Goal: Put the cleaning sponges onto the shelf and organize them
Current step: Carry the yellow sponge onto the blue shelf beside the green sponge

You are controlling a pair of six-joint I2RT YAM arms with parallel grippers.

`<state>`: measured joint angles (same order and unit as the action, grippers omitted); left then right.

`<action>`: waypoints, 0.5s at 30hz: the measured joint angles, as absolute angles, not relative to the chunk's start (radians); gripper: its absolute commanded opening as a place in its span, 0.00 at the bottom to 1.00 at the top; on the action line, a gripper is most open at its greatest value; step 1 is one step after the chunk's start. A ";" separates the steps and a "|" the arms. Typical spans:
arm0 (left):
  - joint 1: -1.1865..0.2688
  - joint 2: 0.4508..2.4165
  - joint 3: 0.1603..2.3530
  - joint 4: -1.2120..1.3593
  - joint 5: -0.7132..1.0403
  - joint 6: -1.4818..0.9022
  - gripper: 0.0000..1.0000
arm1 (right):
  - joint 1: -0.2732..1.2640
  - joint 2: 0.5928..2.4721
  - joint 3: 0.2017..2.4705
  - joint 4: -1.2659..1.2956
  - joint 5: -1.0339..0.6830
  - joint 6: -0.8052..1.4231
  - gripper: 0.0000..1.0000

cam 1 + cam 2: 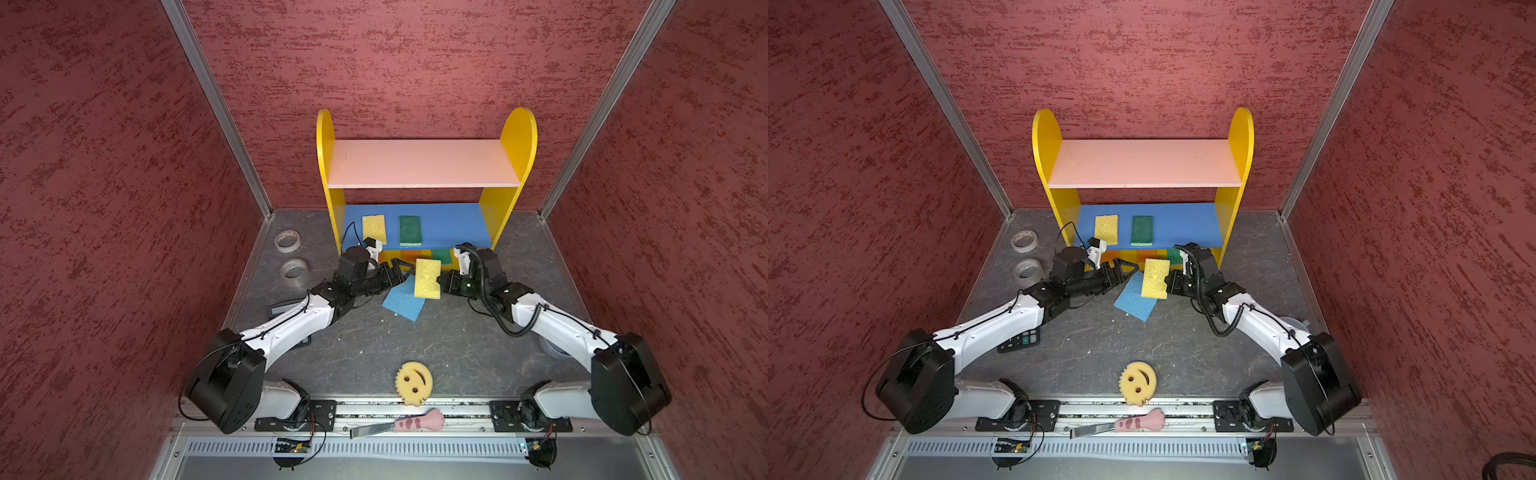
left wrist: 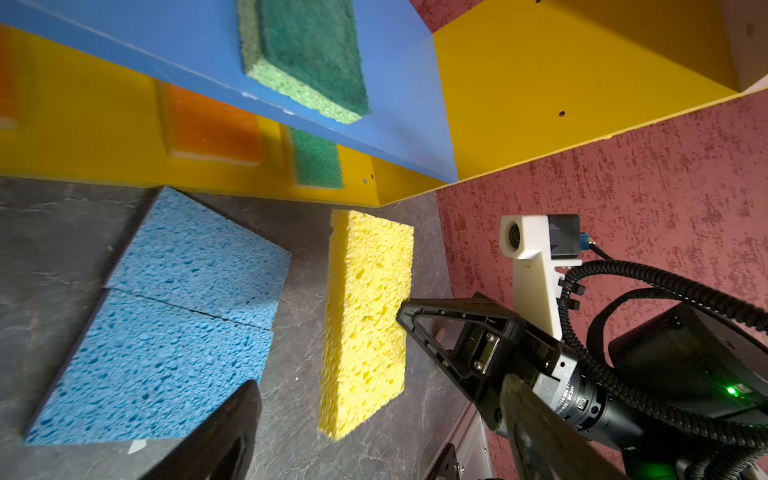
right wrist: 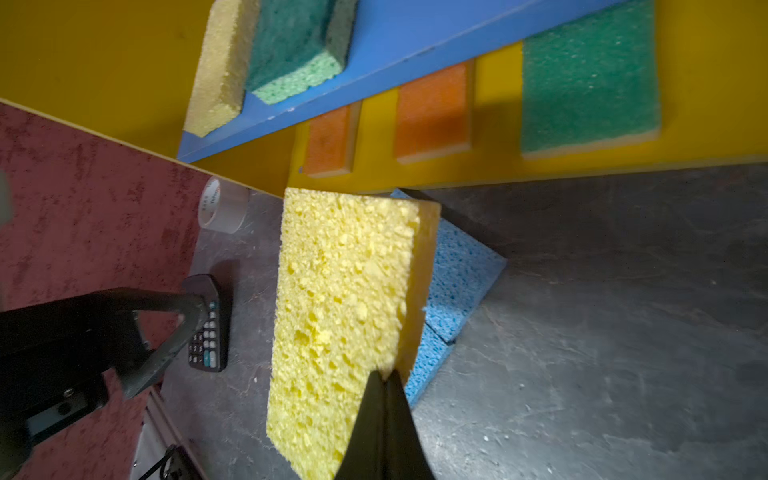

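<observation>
My right gripper (image 1: 441, 286) is shut on the edge of a yellow sponge (image 1: 428, 278) (image 3: 349, 311), holding it upright above the floor in front of the shelf (image 1: 424, 164). My left gripper (image 1: 405, 272) stands open just left of that sponge, its jaws wide and not pressing it. Two blue sponges (image 1: 404, 301) (image 2: 199, 249) lie side by side on the floor beneath. On the blue board (image 1: 453, 226) lie a yellow sponge (image 1: 374, 228) and a green sponge (image 1: 410, 230). The yellow base holds two orange sponges (image 3: 432, 112) and a green one (image 3: 588, 95). A round smiley sponge (image 1: 414, 382) lies near the front edge.
Two tape rolls (image 1: 286, 241) (image 1: 296, 269) sit at the back left. A calculator (image 1: 1019, 340) lies under my left arm. A pink cat-paw tool (image 1: 415, 424) rests on the front rail. Red walls close in on three sides. The pink upper board is bare.
</observation>
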<state>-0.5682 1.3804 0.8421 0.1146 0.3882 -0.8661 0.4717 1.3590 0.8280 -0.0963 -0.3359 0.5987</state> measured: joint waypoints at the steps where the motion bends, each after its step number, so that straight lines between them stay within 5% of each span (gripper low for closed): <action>1: -0.572 1.390 0.847 0.123 0.395 -0.869 0.87 | 0.477 1.359 0.829 -0.087 -0.359 0.603 0.00; 5: -0.583 1.406 0.866 0.128 0.410 -0.876 0.80 | 0.494 1.359 0.833 -0.045 -0.426 0.623 0.00; 15: -0.583 1.406 0.883 0.133 0.381 -0.879 0.30 | 0.495 1.359 0.835 0.048 -0.489 0.688 0.00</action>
<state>-0.5835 1.4063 0.8829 0.1326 0.3809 -0.8787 0.4953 1.3594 0.8349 0.0483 -0.4889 0.6876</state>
